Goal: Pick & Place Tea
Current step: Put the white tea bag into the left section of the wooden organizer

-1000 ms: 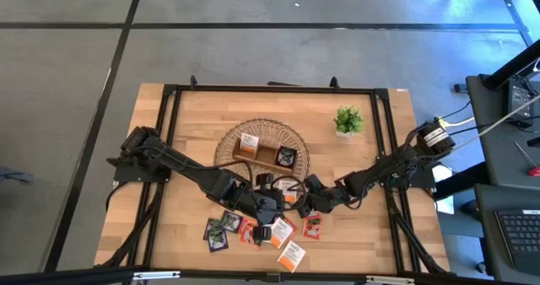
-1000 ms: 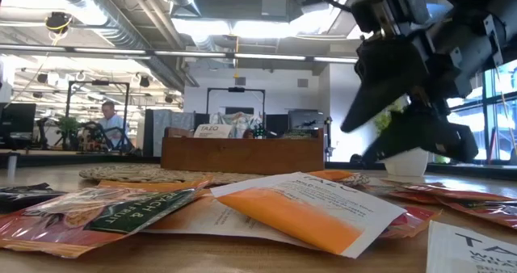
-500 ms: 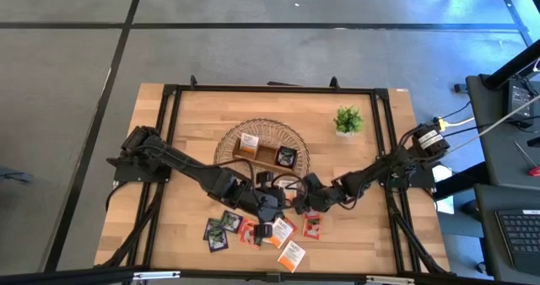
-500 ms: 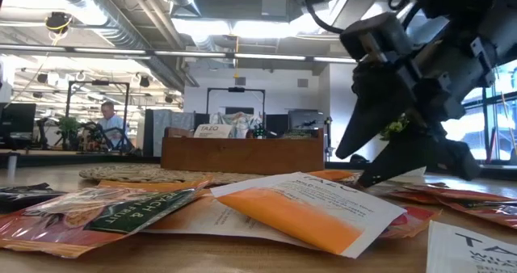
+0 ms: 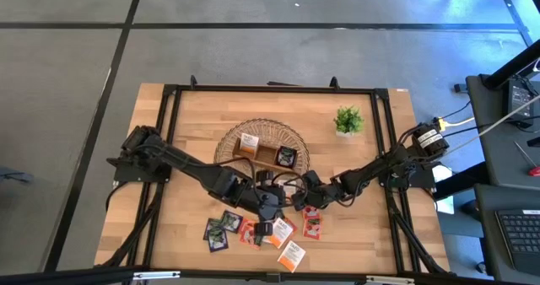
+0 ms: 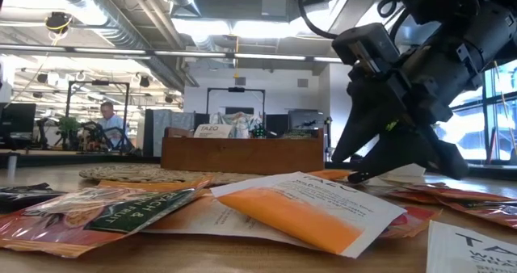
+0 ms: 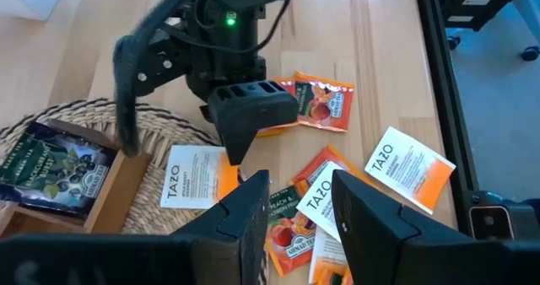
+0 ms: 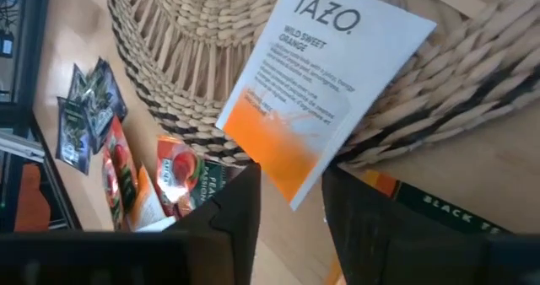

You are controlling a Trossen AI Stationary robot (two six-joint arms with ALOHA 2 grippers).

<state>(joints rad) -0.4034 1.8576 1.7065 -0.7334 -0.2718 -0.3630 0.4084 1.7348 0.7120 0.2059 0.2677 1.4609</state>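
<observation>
Several tea sachets lie flat near the table's near edge: a white-orange one (image 5: 291, 255), a red one (image 5: 311, 224), dark green ones (image 5: 218, 230). Another white-orange sachet (image 8: 321, 91) rests half on the woven mat's (image 8: 194, 57) near rim and half on the table. My right gripper (image 8: 291, 201) is open and low over it, its fingers on either side of the sachet's orange corner (image 8: 291, 192). My left gripper (image 7: 301, 201) is open and hovers just left of the right one, above the sachet pile (image 7: 312, 201). Both grippers sit close together in the high view, the left (image 5: 268, 207) and the right (image 5: 297, 202). My right gripper slants down from the table's right side at the white-orange sachet's orange corner (image 8: 283, 180), one finger on each side. I cannot tell whether the fingers touch it. The sachet lies flat, part on the mat's rim (image 7: 156, 150).
A brown wooden tray (image 5: 266, 154) stands on the round woven mat (image 5: 232, 137) and holds sachets. A small potted plant (image 5: 348, 120) stands at the far right. A black metal frame (image 5: 169, 108) borders the table. In the low view a person (image 6: 107, 119) sits far off.
My right gripper has come down and moved toward the table's left, onto the white-orange sachet at the mat's near rim. The sachets have stayed where they were.
</observation>
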